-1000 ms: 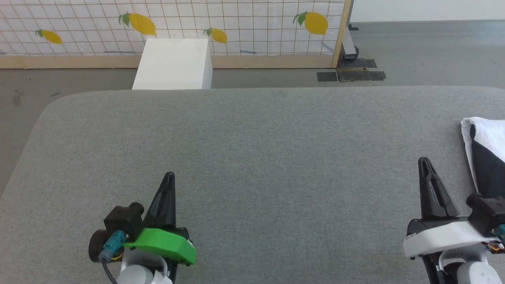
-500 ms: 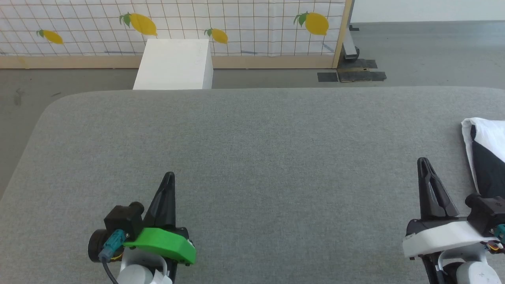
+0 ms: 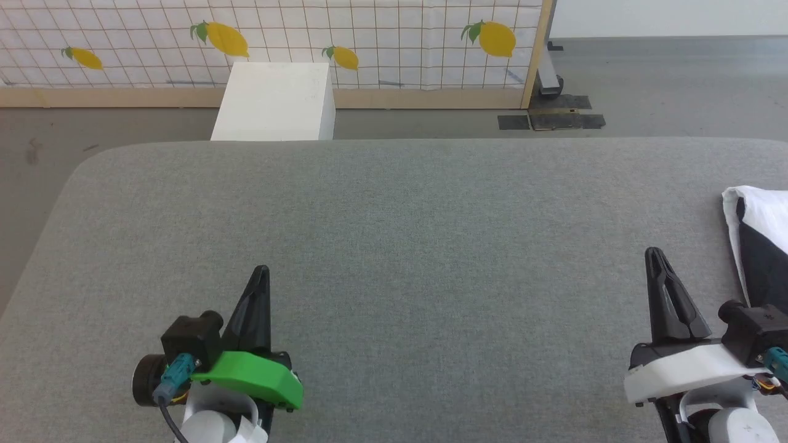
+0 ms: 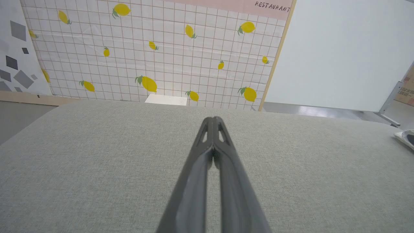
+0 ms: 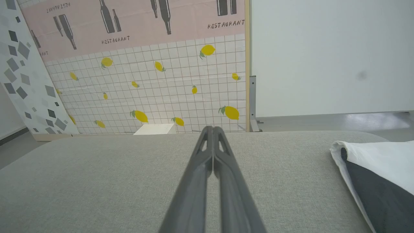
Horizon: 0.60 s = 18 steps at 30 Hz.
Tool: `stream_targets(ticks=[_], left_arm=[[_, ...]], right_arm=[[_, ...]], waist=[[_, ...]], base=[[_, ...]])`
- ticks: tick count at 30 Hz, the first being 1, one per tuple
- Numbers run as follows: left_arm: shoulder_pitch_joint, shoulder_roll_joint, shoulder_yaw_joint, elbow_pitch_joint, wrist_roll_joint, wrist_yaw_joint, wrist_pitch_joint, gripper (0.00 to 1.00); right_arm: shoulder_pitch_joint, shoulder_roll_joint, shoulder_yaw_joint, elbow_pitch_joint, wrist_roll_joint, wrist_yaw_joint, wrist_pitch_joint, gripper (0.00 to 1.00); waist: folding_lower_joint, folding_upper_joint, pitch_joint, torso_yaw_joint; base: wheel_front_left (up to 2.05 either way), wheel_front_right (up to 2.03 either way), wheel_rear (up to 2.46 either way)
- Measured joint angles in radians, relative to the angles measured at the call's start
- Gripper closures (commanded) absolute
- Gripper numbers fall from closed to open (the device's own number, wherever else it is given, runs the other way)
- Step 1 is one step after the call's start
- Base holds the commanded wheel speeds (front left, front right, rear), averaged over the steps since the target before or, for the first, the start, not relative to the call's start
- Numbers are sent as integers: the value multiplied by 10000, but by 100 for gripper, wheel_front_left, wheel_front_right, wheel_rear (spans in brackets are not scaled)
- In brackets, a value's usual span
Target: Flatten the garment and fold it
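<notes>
You see the left gripper (image 4: 212,122) with its two fingers pressed together on nothing, pointing across the grey padded bench (image 4: 97,155). A corner of the garment (image 4: 406,137) lies at the bench's right edge, well apart. A white box (image 4: 166,99) shows past the far edge.

"RESTAURANT" lettering, on pink wall panel (image 5: 136,26)

The surface (image 3: 394,246) was covered in grey woven cloth, matt and slightly rough. At its right edge the garment (image 3: 766,212) was soft, matt cloth. The left gripper (image 3: 261,272) and right gripper (image 3: 654,253) had jaws of dark matt plastic. Beyond the surface, the floor (image 3: 665,86) looked smooth and faintly shiny.
</notes>
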Motion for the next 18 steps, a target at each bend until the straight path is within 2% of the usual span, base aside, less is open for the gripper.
stream_targets(ticks=[18], left_arm=[[67, 0, 111, -274, 397, 159, 410, 100]], right_arm=[[0, 0, 111, -6, -320, 0, 261, 100]], waist=[[0, 0, -46, 69]], base=[[0, 0, 0]])
